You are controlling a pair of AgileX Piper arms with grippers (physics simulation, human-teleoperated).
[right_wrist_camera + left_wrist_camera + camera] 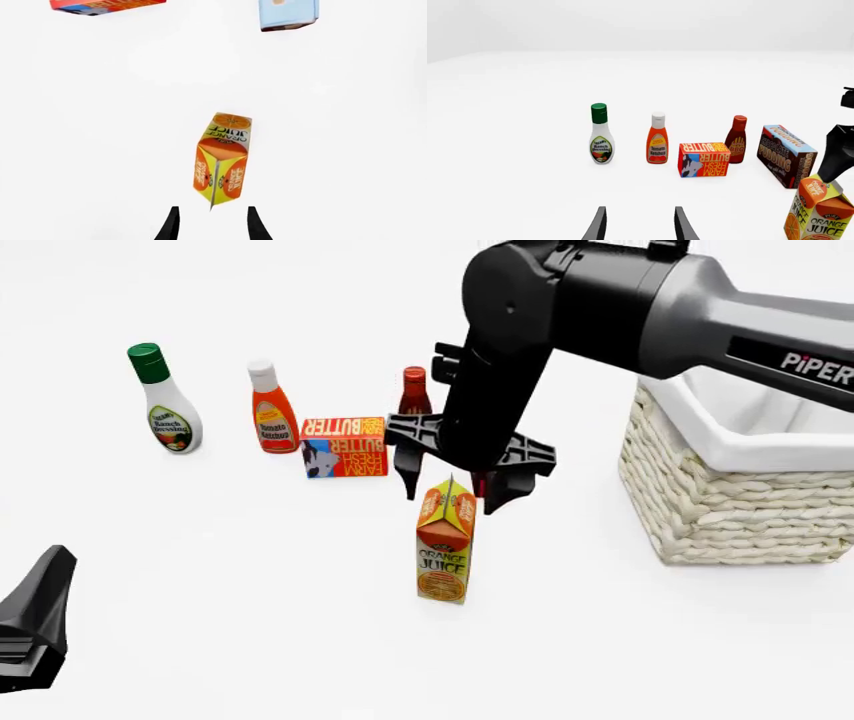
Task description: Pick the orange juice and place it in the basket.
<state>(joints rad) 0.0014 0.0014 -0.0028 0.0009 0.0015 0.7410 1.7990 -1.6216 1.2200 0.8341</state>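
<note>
At the lower left of the front view, the left gripper [38,625] is idling, its fingers spread with nothing between them in its wrist view. At centre, the orange juice [445,540] is standing upright on the table [240,570], long axis vertical, gable ridge up, lettered face toward the camera. The right gripper [453,483] is hanging just above the ridge, fingers parted and not yet closed on it. A descent slightly off-centre could be tipping the tall carton. The basket [747,475] is waiting at right.

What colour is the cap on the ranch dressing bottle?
Green; the ranch dressing bottle shows it best in the left wrist view.
</note>
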